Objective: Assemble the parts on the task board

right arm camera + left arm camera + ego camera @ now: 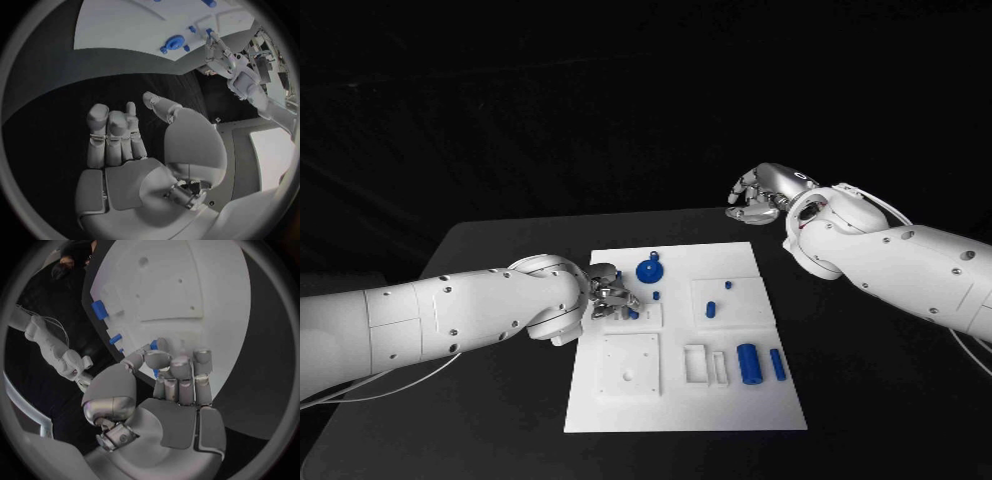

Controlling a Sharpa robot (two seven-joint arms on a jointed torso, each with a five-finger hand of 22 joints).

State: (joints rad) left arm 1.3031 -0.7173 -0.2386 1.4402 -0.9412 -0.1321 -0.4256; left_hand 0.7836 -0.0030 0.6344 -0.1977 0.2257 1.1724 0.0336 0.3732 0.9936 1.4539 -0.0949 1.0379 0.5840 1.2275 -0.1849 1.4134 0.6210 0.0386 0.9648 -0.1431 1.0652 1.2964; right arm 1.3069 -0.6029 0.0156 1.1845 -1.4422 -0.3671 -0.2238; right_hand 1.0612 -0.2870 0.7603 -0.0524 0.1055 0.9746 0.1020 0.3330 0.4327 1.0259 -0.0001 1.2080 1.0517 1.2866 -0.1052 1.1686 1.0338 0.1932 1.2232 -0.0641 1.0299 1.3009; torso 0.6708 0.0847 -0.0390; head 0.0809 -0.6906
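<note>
Task board (733, 400) lies mid-table, most blue parts (749, 362) loose or seated on it. Left hand (610, 297) works its left edge, fingers curled on a small blue part (154, 345), likely for seating. Right hand (762, 195) is parked beyond the far edge, fingers loosely curled, holding nothing.

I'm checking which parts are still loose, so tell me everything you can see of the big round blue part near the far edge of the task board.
The round blue part is a glossy, plastic-looking disc with a small knob or stem at its far side. It sits on the white task board, near its far edge, left of centre. The right wrist view shows a raised hub in its middle. Neither hand touches it; the left hand works just nearer on the board.
</note>
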